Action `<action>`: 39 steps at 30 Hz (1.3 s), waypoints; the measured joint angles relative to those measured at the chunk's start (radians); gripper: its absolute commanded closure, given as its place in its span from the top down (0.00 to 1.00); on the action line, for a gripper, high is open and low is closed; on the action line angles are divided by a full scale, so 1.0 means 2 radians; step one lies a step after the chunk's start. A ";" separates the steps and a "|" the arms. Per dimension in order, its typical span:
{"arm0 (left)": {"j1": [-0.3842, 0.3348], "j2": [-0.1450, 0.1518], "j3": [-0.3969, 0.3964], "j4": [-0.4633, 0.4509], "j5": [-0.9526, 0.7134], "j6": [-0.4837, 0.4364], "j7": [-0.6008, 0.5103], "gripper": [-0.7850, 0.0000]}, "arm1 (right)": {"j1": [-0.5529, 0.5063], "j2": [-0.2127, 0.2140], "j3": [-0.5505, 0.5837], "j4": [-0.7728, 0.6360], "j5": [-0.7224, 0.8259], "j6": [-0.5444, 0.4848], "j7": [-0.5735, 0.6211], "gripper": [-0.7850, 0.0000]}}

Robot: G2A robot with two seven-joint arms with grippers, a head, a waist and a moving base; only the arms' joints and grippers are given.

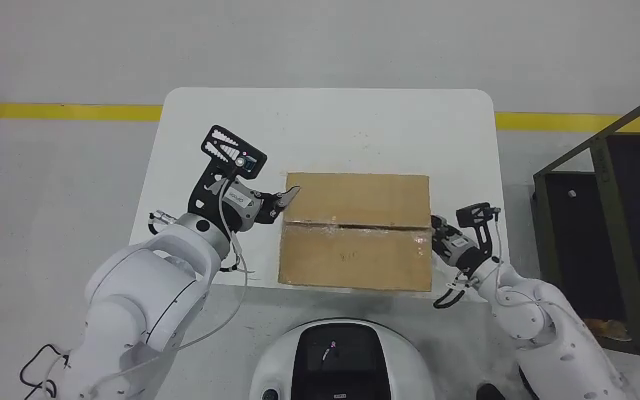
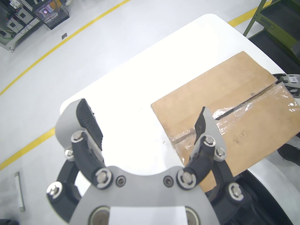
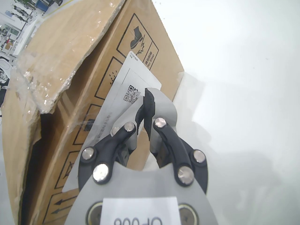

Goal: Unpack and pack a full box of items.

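Cardboard box [image 1: 355, 230]: centre of table [image 1: 330, 120], flaps down, seam tape torn. Left gripper [image 2: 143, 110]: spread, empty, at left end. Right gripper [image 3: 147, 104]: pinched closed, empty, beside right end. Step, judged: pushing the box left. Next: back off and open the right gripper.

Both arms [image 1: 150, 290] wore glossy white rounded shells. The left gripper [image 2: 143, 108] and right gripper [image 3: 147, 99] showed grey plates, black linkages, ribbed pads [image 2: 90, 120], silver screws.
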 measured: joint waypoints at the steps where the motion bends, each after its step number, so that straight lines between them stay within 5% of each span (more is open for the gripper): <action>1: 0.000 0.000 0.000 0.000 0.000 0.000 0.000 1.00 | 0.013 -0.002 -0.010 0.005 -0.003 0.000 0.001 0.00; 7: 0.000 0.000 0.000 0.000 0.000 0.000 0.000 1.00 | 0.053 -0.011 -0.045 0.015 -0.010 0.018 0.007 0.00; 12: 0.000 0.000 0.000 0.000 0.000 0.000 0.000 1.00 | 0.059 -0.007 -0.008 -0.020 -0.032 0.033 0.006 0.00; 22: 0.000 0.000 0.000 0.000 0.000 0.000 0.000 1.00 | -0.014 0.009 0.134 -0.155 -0.152 0.028 -0.028 0.00; 35: 0.000 0.000 0.000 0.000 0.000 0.000 0.000 1.00 | -0.039 0.009 0.144 -0.178 -0.197 0.043 -0.035 0.00; 36: 0.000 0.000 0.000 0.000 0.000 0.000 0.000 1.00 | -0.039 0.009 0.144 -0.178 -0.197 0.043 -0.035 0.12; 37: 0.000 0.000 0.000 0.000 0.000 0.000 0.000 1.00 | -0.039 0.009 0.144 -0.178 -0.197 0.043 -0.035 0.67; 38: 0.000 0.000 0.000 0.000 0.000 0.000 0.000 1.00 | -0.039 0.009 0.144 -0.178 -0.197 0.043 -0.035 0.00; 39: 0.000 0.000 0.000 0.000 0.000 0.000 0.000 1.00 | -0.039 0.009 0.144 -0.178 -0.197 0.043 -0.035 0.01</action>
